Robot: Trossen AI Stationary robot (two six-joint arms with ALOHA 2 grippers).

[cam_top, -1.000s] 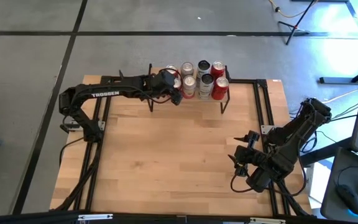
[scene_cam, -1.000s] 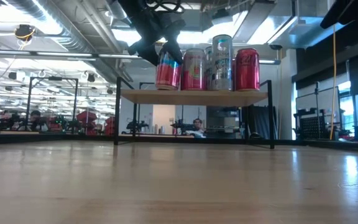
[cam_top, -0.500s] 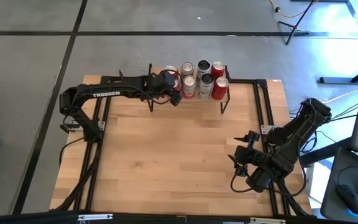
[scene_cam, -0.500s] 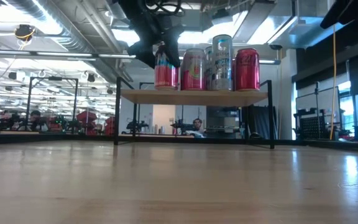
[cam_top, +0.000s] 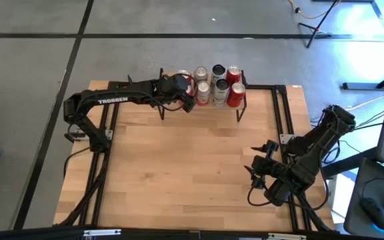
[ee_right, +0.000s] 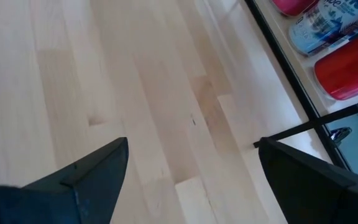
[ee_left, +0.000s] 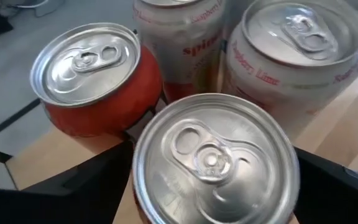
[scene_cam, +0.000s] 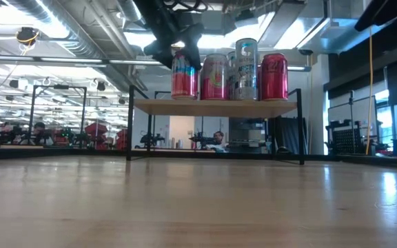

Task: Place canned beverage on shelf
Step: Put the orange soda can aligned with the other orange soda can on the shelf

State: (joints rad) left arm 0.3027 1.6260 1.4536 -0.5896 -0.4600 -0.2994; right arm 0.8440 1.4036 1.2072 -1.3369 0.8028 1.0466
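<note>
ok, my left gripper (ee_left: pixel 213 186) has fingers apart around the can (ee_left: pixel 215 158), which stands on the shelf (scene_cam: pixel 216 107) at its left end; right gripper (ee_right: pixel 188 180) open, near table (cam_top: pixel 192 167) edge.

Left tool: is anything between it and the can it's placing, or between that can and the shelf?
Nothing visible. The left tool stands open around the can, which already stands upright on the shelf beside the other cans.

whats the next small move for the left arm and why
Probably lift the left gripper straight up and back off: its open fingers flank the can, which stands upright on the shelf beside the other cans, so a sideways move could knock them.
</note>
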